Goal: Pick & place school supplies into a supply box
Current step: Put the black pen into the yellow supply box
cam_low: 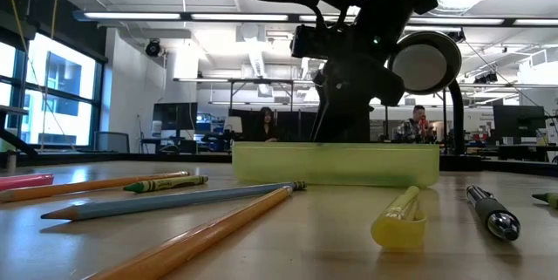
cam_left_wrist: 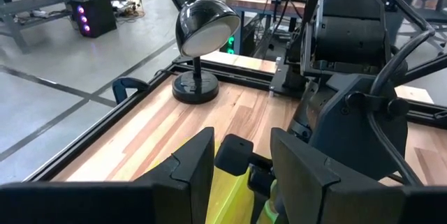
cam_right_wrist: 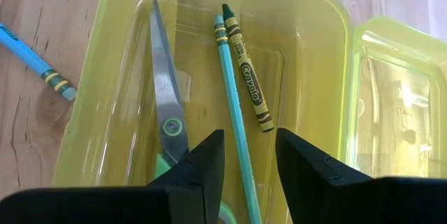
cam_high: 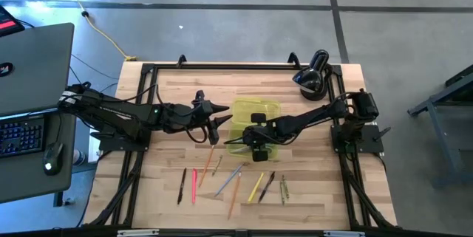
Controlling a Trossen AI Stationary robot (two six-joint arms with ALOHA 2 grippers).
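Observation:
The translucent yellow-green supply box [cam_high: 256, 111] lies open in the middle of the table, its lid [cam_right_wrist: 398, 105] beside its tray [cam_right_wrist: 98, 77]. In the tray lie green-handled scissors [cam_right_wrist: 165, 105], a light-blue pencil [cam_right_wrist: 234, 91] and a green crayon [cam_right_wrist: 246, 77]. My right gripper [cam_right_wrist: 249, 144] hangs open just over the tray [cam_high: 256, 147], a finger on either side of the light-blue pencil, touching nothing. My left gripper [cam_high: 214, 121] waits open, nothing between its fingers, left of the box and above the table. Several pens and pencils [cam_high: 229, 181] lie flat near the table's near edge.
A black desk lamp [cam_high: 313, 74] stands at the far right corner. A blue pencil [cam_right_wrist: 35, 60] lies on the wood beside the tray. A yellow marker [cam_low: 397, 219] and a dark pen [cam_low: 493, 212] lie at the near right. A laptop [cam_high: 29, 82] sits off the table's left.

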